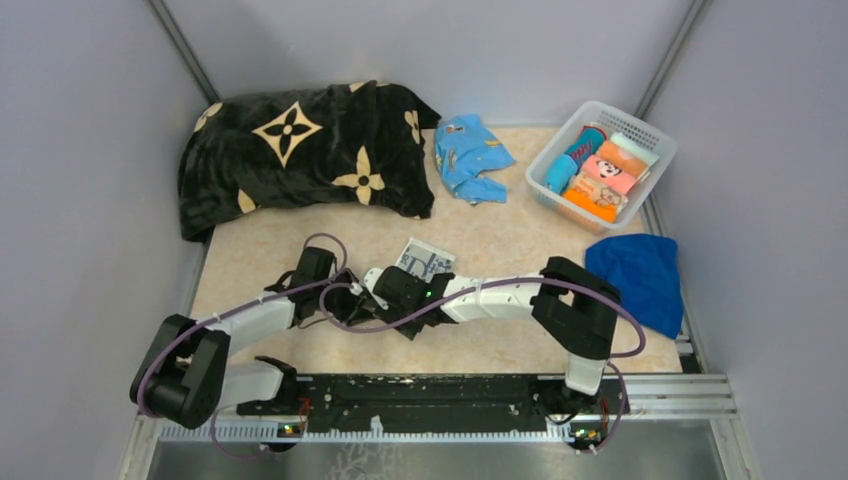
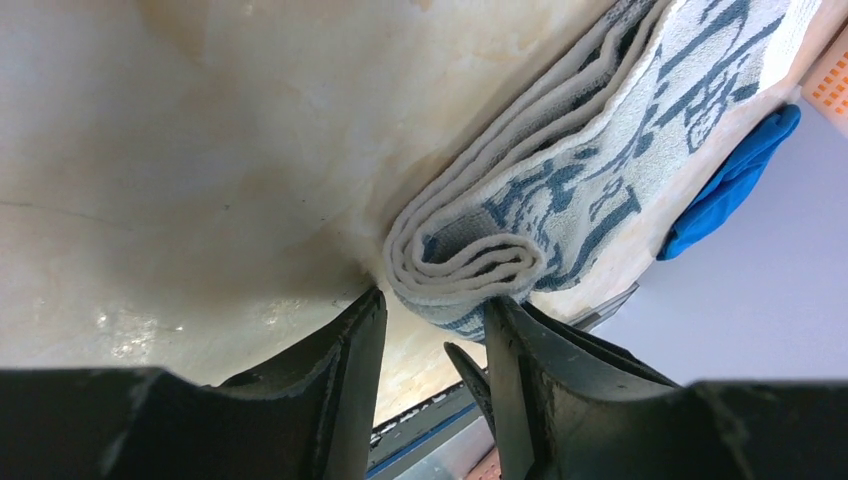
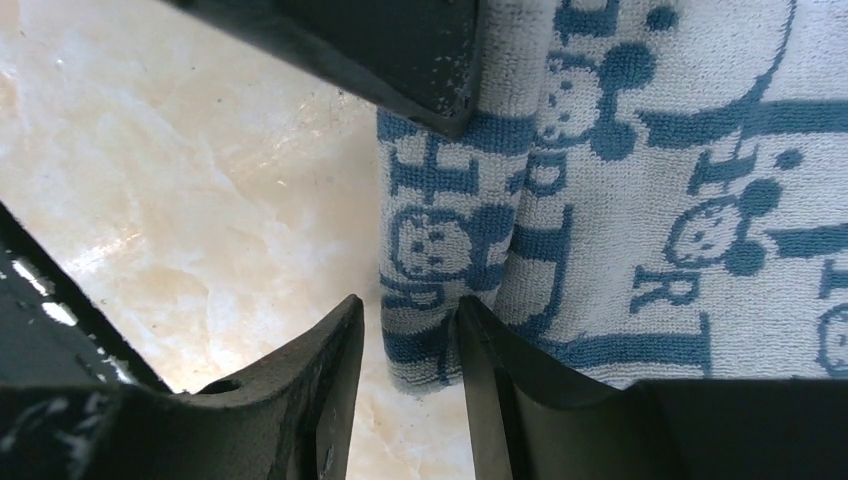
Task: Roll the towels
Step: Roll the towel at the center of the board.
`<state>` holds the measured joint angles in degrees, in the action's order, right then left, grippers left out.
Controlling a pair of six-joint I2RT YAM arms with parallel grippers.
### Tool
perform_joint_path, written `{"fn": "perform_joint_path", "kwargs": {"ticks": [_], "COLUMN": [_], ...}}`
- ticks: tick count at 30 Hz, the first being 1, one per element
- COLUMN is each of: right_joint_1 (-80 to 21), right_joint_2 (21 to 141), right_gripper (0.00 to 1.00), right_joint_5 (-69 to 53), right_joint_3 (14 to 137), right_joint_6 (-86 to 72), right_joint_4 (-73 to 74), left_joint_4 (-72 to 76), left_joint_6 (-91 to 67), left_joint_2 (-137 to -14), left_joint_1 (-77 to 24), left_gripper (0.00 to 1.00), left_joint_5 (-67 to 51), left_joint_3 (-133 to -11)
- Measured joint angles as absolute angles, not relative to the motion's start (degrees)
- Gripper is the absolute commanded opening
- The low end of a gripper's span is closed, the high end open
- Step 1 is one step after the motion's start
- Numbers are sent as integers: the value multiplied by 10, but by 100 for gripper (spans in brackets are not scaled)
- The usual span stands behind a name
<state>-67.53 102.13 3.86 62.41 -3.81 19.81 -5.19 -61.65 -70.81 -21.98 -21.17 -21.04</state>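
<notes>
Both arms are crowded over the white printed towel (image 1: 425,258), lying mid-counter (image 1: 260,262). The left pincer (image 2: 436,298) sits half open with the towel's layered end right at its tips. The right pincer (image 3: 410,302) is half open too, straddling a fold of the towel's edge with a sliver of gap.

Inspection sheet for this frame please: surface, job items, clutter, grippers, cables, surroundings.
Surface: beige marbled tabletop, no damage seen.
Job's things: white terry towel with dark-blue print, folded in layers, centre; small turquoise towel, crumpled, back; royal-blue towel, spread nearly flat, right edge.
Clutter: black blanket with cream flowers, back left; white plastic basket of rolled cloths, back right.
Grippers: left gripper jaws apart at printed towel's folded end; right gripper straddles a fold, grip unclear.
Cables: purple cables loop along both arms.
Surroundings: grey walls on three sides; metal rail at near edge.
</notes>
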Motion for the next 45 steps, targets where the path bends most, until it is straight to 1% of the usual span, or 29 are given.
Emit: {"fn": "perform_joint_path", "kwargs": {"ticks": [14,19,21,23,27,28,31,32,33,39,42,45], "right_joint_1": [-730,-730,-730,-730,-730,-730,-724,-719,-710,-637,-601,-564], "right_joint_2": [1037,1046,1055,1060,1066,1066,1062,1058,1054,1039,1040,1046], "right_gripper": [42,40,36,31,15,13,4,3,2,1,1,2], "right_joint_5": [188,216,228,236,241,238,212,196,174,-36,-147,-256], "right_joint_3": [628,636,646,649,650,650,649,649,649,649,644,633], "right_joint_6": [-15,-10,-8,-4,9,13,25,27,28,2,-23,-57], "right_joint_4": [206,216,221,221,217,217,217,217,217,203,189,165], "left_joint_4": [-50,-51,-50,-48,-48,-48,-61,-67,-74,-153,-203,-237], "left_joint_6": [-608,-603,-601,-601,-596,-594,-590,-587,-585,-573,-569,-567], "left_joint_2": [-734,-739,-744,-750,-760,-762,-762,-759,-754,-679,-634,-596], "left_joint_1": [-220,-220,-220,-220,-220,-220,-220,-221,-221,-218,-215,-215], "left_gripper": [44,43,43,43,44,44,49,51,55,68,72,74], "left_joint_5": [-216,-216,-217,-219,-221,-221,-219,-214,-206,-131,-97,-77], "left_joint_3": [-222,-225,-228,-231,-239,-241,-251,-254,-256,-260,-260,-261]}}
